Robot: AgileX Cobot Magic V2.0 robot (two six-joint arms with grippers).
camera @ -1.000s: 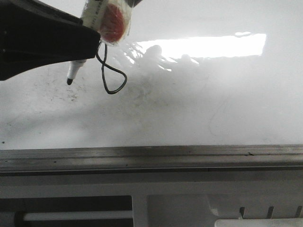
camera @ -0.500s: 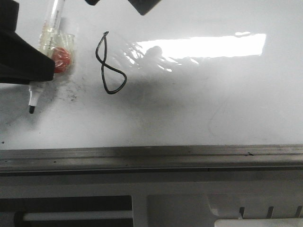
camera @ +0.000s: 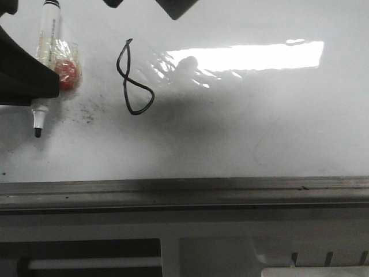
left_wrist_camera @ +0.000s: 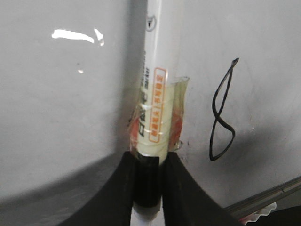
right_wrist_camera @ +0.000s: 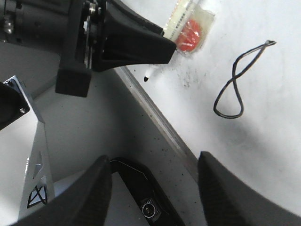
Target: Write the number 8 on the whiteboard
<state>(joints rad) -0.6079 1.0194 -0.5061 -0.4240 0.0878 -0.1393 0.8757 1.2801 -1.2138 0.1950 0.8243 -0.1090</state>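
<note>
The number 8 [camera: 127,82] is a thin black looped line on the glossy whiteboard [camera: 242,127], left of centre. It also shows in the left wrist view [left_wrist_camera: 220,123] and the right wrist view [right_wrist_camera: 233,81]. My left gripper [camera: 45,92] is at the far left, shut on a white marker [camera: 48,29] with clear tape and a red blob round its barrel. The marker's black tip [camera: 38,134] points down towards the board's near edge, left of the 8. The left wrist view shows both fingers clamped on the marker [left_wrist_camera: 155,94]. My right gripper [right_wrist_camera: 155,197] is open and empty above the board's edge.
A grey metal rail [camera: 184,193] runs along the board's near edge. Below it is a grey panel with dark slots [camera: 230,254] and a white rod [camera: 92,264]. Faint smudge specks [camera: 86,112] lie between marker and 8. Strong glare [camera: 248,56] sits at centre right.
My left gripper has carried the marker left and away from the 8, which is now fully uncovered. In the last half second it has barely shifted.
</note>
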